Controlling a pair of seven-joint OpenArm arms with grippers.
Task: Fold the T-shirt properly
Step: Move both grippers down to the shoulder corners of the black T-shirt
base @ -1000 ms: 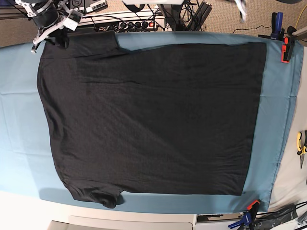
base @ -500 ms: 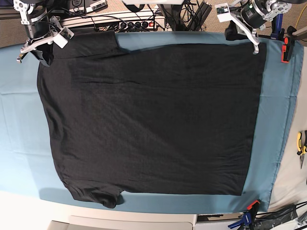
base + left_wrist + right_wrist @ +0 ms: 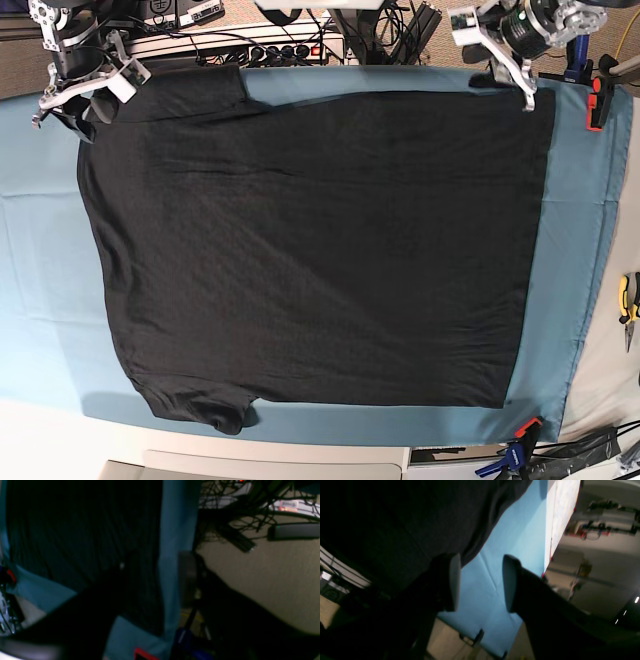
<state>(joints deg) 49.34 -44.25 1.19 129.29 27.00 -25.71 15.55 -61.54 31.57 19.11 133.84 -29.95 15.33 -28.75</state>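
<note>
Across the teal table cloth (image 3: 585,260) the black T-shirt (image 3: 320,250) lies flat, its graphic hidden. The right wrist view shows the right gripper (image 3: 480,582) with jaws spread, empty, by the shirt's edge. The left gripper (image 3: 527,88) is part open, also empty. Both have opened since earlier.

right gripper (image 3: 480,582): jaws apart, nothing between | left gripper (image 3: 505,75): raised, jaws apart, nothing between

Two robot arms of silver-white metal brackets and black cylindrical joints – the right gripper (image 3: 480,582) has dark fingers with pale grey oval pads (image 3: 453,580).
</note>
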